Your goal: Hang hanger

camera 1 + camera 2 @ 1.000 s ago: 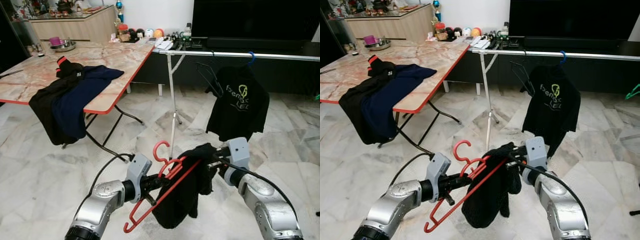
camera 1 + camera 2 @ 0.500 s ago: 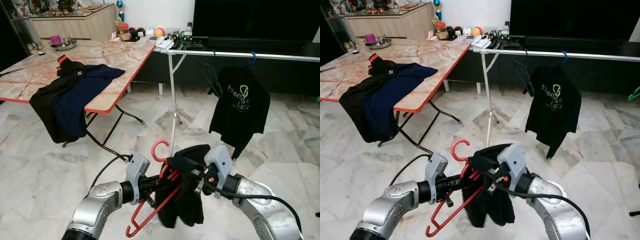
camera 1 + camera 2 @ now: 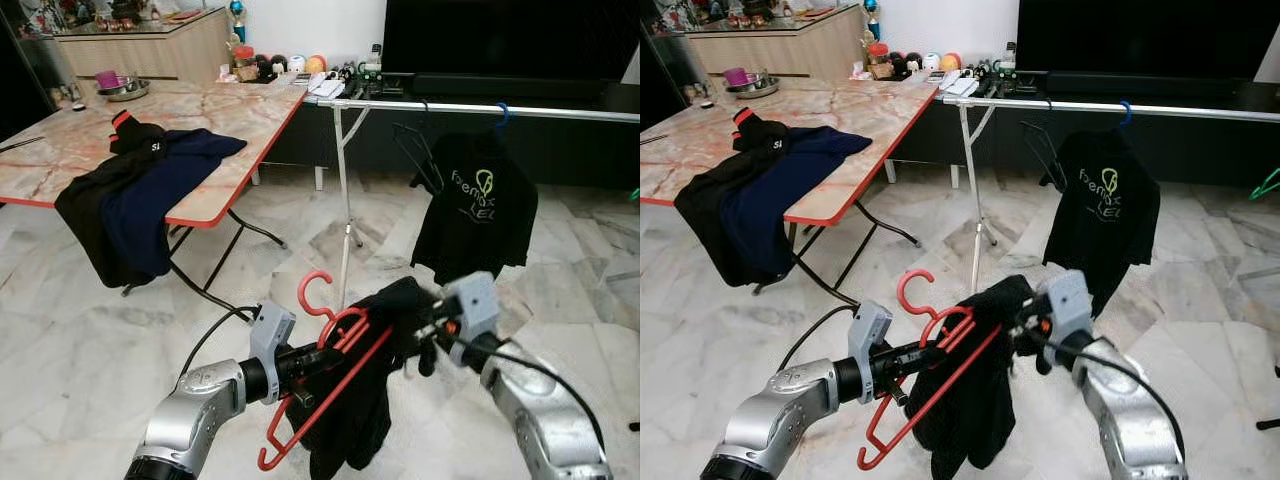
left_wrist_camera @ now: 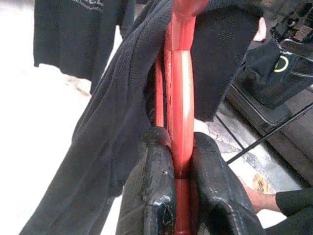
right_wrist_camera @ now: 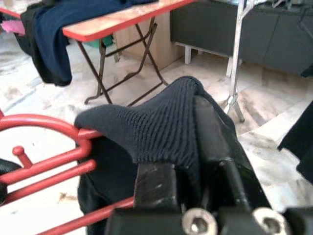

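Both arms reached forward, low. Left end effector (image 4: 178, 196) clamped red hanger (image 3: 330, 370); right end effector (image 5: 190, 161) pinched dark garment (image 3: 365, 410) draped over the hanger between them.

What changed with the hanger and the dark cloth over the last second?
The right gripper swung in toward the red hanger, then back out to the robot's right, stretching the dark garment along it again. The left gripper stays clamped on the hanger. The rail and its hung shirt are unchanged.
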